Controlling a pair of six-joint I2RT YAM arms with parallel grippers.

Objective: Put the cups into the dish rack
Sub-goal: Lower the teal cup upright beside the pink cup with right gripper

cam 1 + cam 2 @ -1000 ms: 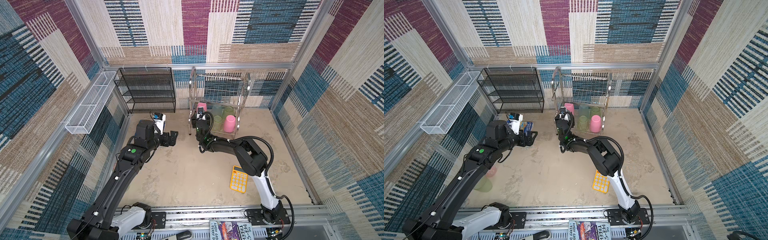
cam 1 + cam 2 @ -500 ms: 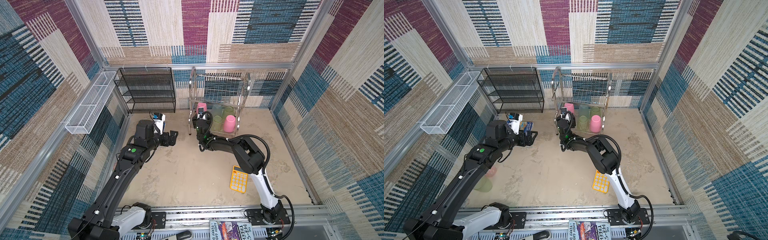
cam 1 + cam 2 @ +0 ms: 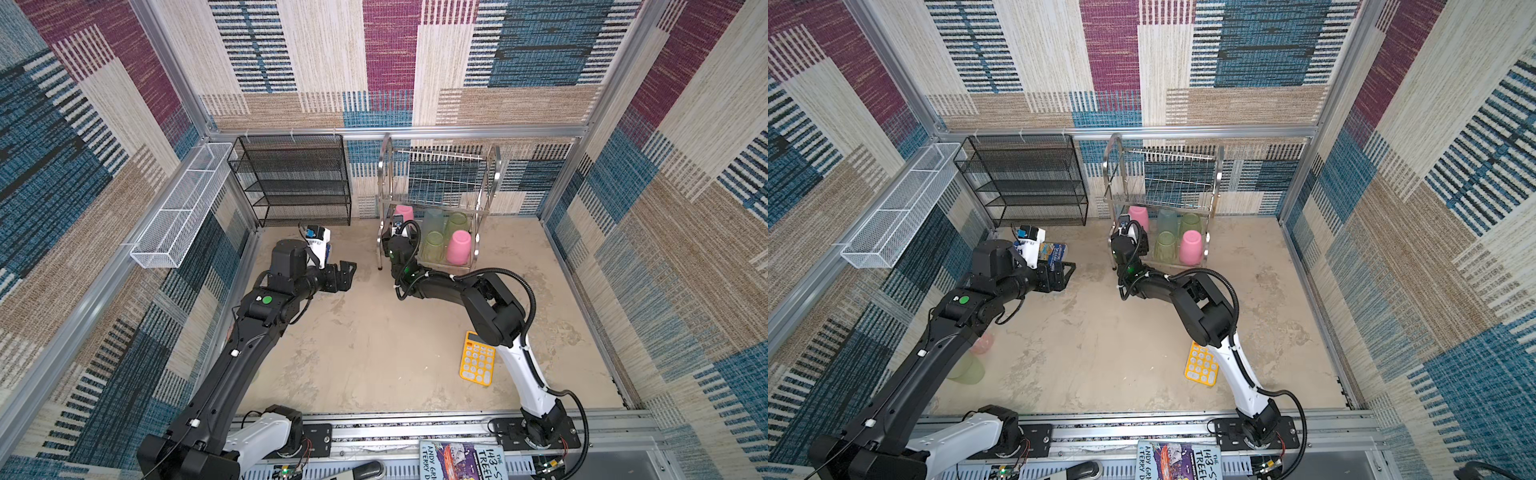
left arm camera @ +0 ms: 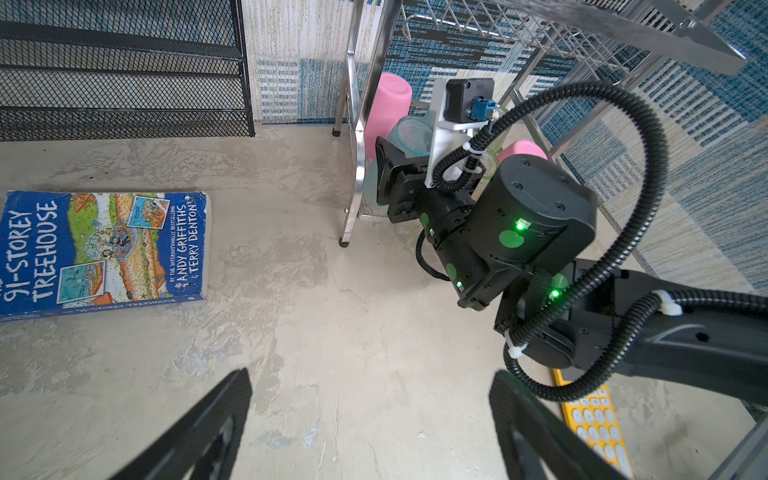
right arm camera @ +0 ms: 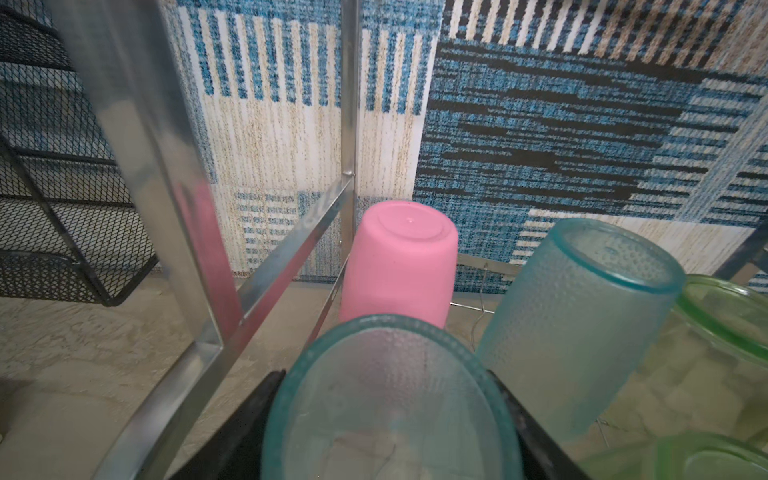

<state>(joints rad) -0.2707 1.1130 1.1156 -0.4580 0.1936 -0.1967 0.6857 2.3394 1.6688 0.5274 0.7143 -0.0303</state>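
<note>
**Teal cup at the rack's front-left corner: seat it and let go**

You are in the placing step. Your right gripper [image 5: 388, 411] is clamped on a frosted teal cup [image 5: 390, 370], with one finger on each side. It holds the cup inside the lower tier of the dish rack [image 3: 444, 176], at that tier's front-left corner, just inside the left side frame. The rack itself stands at the table's back edge. You cannot tell from these views whether the cup already sits on the wires.

As I judge it, the next move calls for easing the cup down until it seats, spreading the jaws, and backing straight out. Room is tight: the back pink cup [image 5: 399, 257] stands upturned just behind, and a second teal cup [image 5: 582, 324] is close beside.

The lower tier also holds a back green cup [image 3: 457, 222], a front green cup [image 3: 434, 245] and a front pink cup [image 3: 458, 247]. The upper tier shows only bare wire. You see nothing in the black mesh shelf [image 3: 291, 178] or the white mesh trough [image 3: 178, 208].

Your left gripper [image 3: 343, 276] hangs wide and empty over the table [image 3: 374, 353], left of the rack. Two cups wait near the table's left edge, half hidden under the left arm: a salmon cup [image 3: 982, 343] and a loose green cup [image 3: 967, 370]. They look like that arm's next job.
</note>
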